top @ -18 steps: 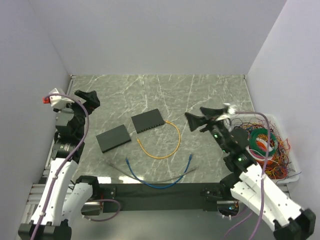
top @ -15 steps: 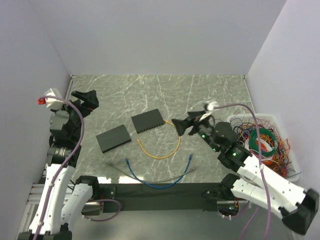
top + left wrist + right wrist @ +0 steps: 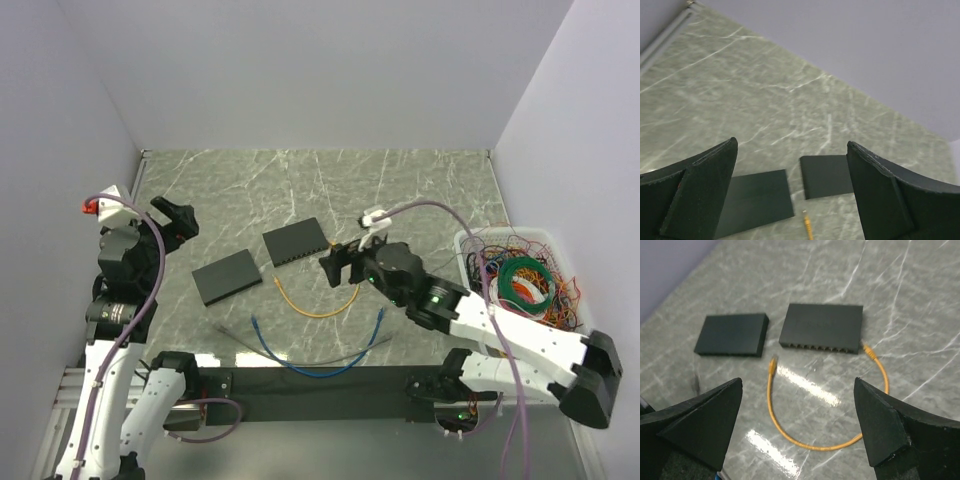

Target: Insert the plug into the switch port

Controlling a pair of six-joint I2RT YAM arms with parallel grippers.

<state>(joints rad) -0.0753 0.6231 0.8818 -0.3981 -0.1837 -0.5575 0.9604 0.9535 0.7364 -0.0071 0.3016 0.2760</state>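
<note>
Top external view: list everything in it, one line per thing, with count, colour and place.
table: one, grey-green marble, fills the cell floor
right switch: one, black, left of centre, ports facing the arms
left switch: one, black, beside it, nearer the left arm
orange cable: one, orange, looped just in front of the right switch
blue cable: one, blue, curved along the near edge
thin cable: one, dark, lying across the blue cable
bin: one, white, at the right edge
loose wires: many, mixed colours, tangled in the bin
left gripper: one, black, open and empty, over the table's left side
right gripper: one, black, open and empty, over the orange cable
</note>
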